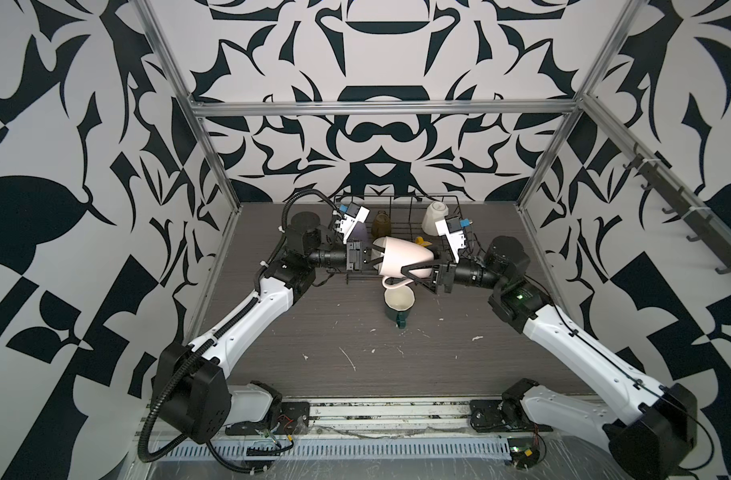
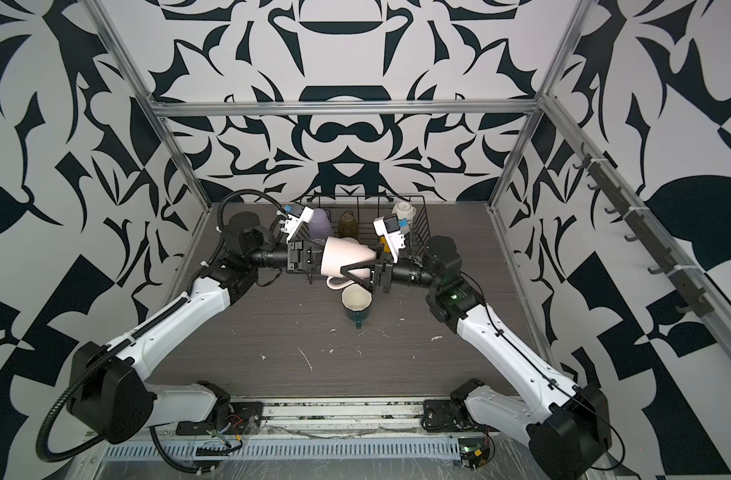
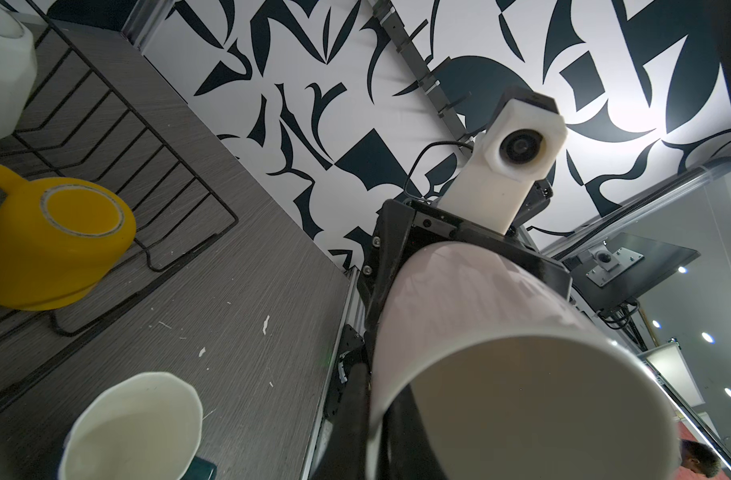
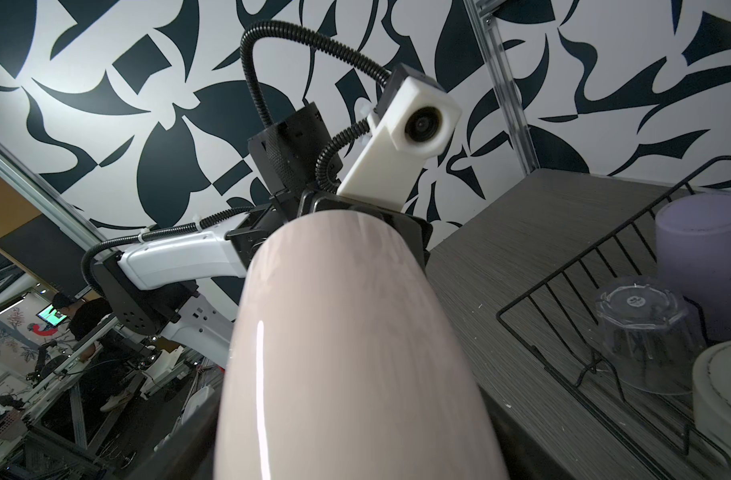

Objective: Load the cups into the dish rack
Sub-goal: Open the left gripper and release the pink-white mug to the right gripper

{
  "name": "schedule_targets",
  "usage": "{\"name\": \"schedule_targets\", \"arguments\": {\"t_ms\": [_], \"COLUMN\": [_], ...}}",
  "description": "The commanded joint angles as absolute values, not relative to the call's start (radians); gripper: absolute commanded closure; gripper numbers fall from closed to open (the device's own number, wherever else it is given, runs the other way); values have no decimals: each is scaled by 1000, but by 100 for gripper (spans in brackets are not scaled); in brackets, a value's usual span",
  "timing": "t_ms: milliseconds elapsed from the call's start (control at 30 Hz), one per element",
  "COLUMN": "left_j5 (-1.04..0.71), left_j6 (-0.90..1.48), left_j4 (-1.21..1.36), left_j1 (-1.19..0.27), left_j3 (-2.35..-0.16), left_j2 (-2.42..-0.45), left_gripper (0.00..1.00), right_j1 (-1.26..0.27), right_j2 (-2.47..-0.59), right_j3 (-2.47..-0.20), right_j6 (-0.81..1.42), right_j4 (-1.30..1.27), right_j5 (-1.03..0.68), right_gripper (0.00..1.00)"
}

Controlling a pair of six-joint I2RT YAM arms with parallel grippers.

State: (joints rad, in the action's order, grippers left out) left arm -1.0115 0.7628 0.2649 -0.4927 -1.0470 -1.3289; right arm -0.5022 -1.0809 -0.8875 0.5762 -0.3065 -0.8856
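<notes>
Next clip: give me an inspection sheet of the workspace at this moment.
Surface: grey wood-grain table.
Job's things: pale pink mug in the air, on its side; lilac tumbler, olive glass, white faceted mug, yellow mug, clear glass in dish rack; dark green mug upright on table.
Clutter: white flecks.
Grippers: left gripper shut on pink mug's rim; right gripper wide around its base end, grip unclear.
Cables: black conduit looped along left arm.
Surroundings: patterned walls, aluminium frame, hook rail.
</notes>
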Motion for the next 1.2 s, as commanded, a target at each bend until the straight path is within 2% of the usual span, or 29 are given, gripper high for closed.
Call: {"name": "schedule_targets", "arguments": {"t_ms": [0, 300, 400, 600, 667, 900, 1000, 1067, 1167], "left_j5": [-1053, -1025, -1011, -983, -972, -951, -938, -933, -913], "left_j6": [762, 757, 746, 724, 716, 696, 685, 683, 670], "left_j4": [305, 300, 278, 249, 239, 215, 205, 204, 201], "left_j1": [-514, -514, -514, -512, -512, -511, -508, -506, -506], "left_j3": [-1064, -1060, -1063, -1062, -1060, -1061, -1058, -1054, -1044], "left_j2": [-1310, -1293, -1286, -1282, -1250, -1235, -1227, -1221, -1205], "left_gripper": [100, 99, 90, 77, 68, 49, 34, 19, 8], "right_j1": [-511, -510, -511, -511, -511, -510, -510, -510, -510], "right_j2": [-1080, -1052, -1041, -1028, -1024, -999, -988, -985, -975], "right_j3": [-933, -945, -948, -961, -966, -972, -980, -995, -1020], "right_j6": [558, 540, 532, 517, 516, 506, 502, 503, 499], "right_j4": [-318, -281, -265, -237, -226, -200, -176, -143, -94], "right_j5": [-778, -759, -749, -740, -733, -706, -688, -668, -646], "right_gripper": [100, 100, 100, 100, 100, 100, 100, 100, 100]}}
